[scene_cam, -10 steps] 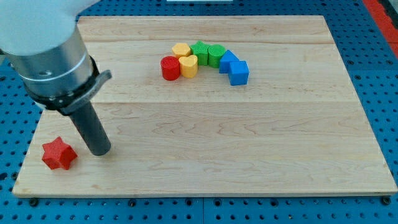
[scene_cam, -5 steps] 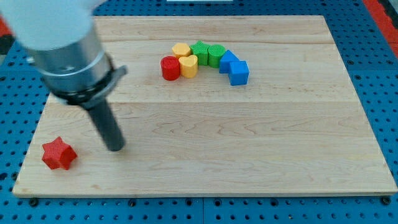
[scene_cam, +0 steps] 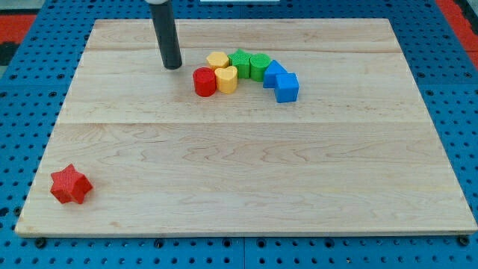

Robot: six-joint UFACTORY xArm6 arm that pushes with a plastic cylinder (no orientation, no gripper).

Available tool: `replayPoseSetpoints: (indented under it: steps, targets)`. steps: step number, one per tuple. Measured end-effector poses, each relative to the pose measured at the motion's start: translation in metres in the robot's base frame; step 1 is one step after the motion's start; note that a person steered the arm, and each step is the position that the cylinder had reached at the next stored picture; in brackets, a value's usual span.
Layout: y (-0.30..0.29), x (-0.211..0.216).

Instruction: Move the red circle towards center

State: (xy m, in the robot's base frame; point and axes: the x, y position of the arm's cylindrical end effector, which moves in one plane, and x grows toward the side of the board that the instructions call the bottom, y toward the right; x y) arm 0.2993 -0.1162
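The red circle (scene_cam: 204,81) lies on the wooden board (scene_cam: 246,172) at the upper middle, at the left end of a curved row of blocks. It touches a yellow heart-shaped block (scene_cam: 226,78). My tip (scene_cam: 173,66) is on the board just up and to the left of the red circle, a small gap apart from it. The dark rod rises from the tip to the view's top.
The row continues to the right with a yellow block (scene_cam: 217,60), two green blocks (scene_cam: 240,62) (scene_cam: 259,66) and two blue blocks (scene_cam: 275,73) (scene_cam: 287,87). A red star (scene_cam: 71,184) lies near the board's bottom left corner.
My tip has moved from beside the red star at the lower left up and to the right, to just left of the red circle. No block has moved.
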Motion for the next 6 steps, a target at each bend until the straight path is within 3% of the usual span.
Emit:
replayPoseSetpoints:
  steps: [1, 3, 6]
  targets:
    - [0.040, -0.007]
    - [0.057, 0.075]
    - [0.041, 0.075]
